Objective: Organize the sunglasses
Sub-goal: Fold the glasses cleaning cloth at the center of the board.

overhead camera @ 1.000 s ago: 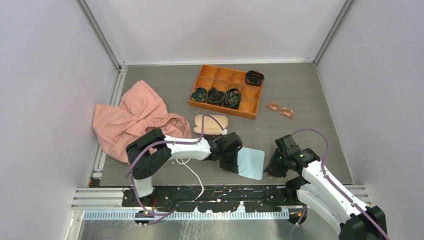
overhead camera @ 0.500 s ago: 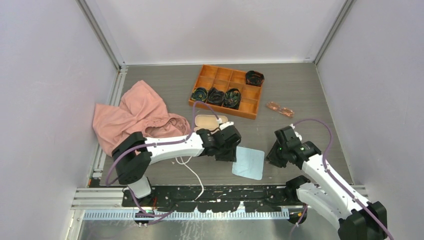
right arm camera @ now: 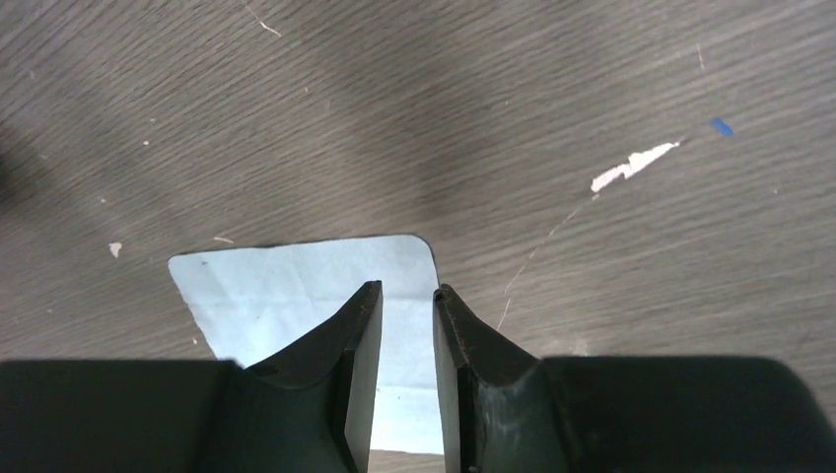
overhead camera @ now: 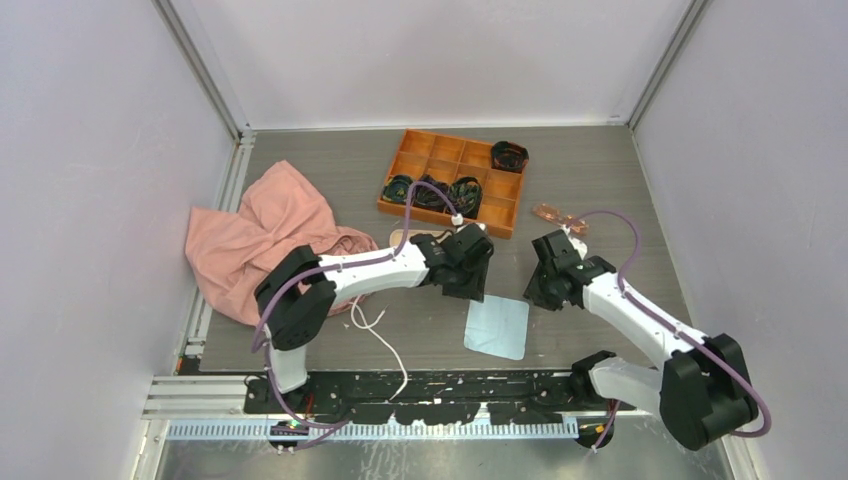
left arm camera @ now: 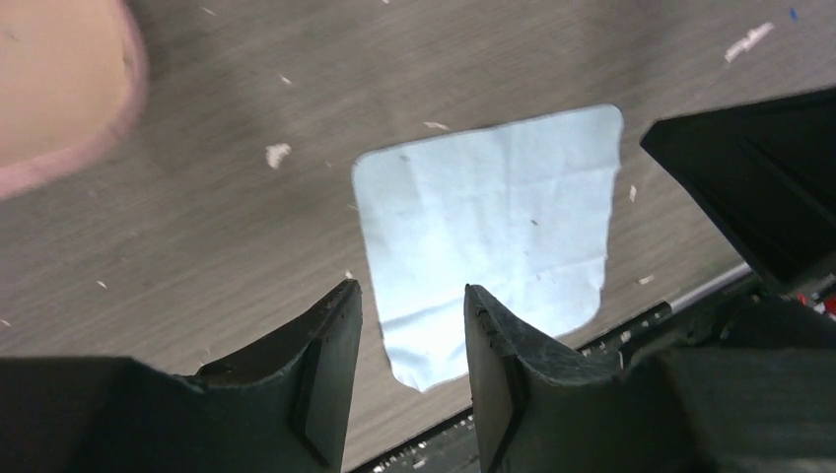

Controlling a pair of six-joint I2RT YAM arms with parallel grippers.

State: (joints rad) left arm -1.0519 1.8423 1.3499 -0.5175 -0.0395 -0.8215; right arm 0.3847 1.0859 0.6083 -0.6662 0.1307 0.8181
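Seemingly the step in hand is the reach of both hands for the light blue cloth; the sunglasses (overhead camera: 556, 214) lie flat on the bench (overhead camera: 620, 180) just right of the orange tray's (overhead camera: 500, 229) near right corner, not touching it. Their long axis runs roughly along the tray's long side, slanting a little nearer toward the right. Which way the lenses face is too small to tell.

The right hand (right arm camera: 404, 291) hangs on the near side of the tray, fingers only narrowly apart and empty, aimed down at a light blue cloth (overhead camera: 498, 327). The left hand (left arm camera: 409, 291), wider apart and also empty, hovers by the tray's near edge.

To take the sunglasses well later, I judge the right hand should spread wider, turn so its fingers cross the frame's short way at the bridge, and descend softly. Thin frames skid and flex easily.
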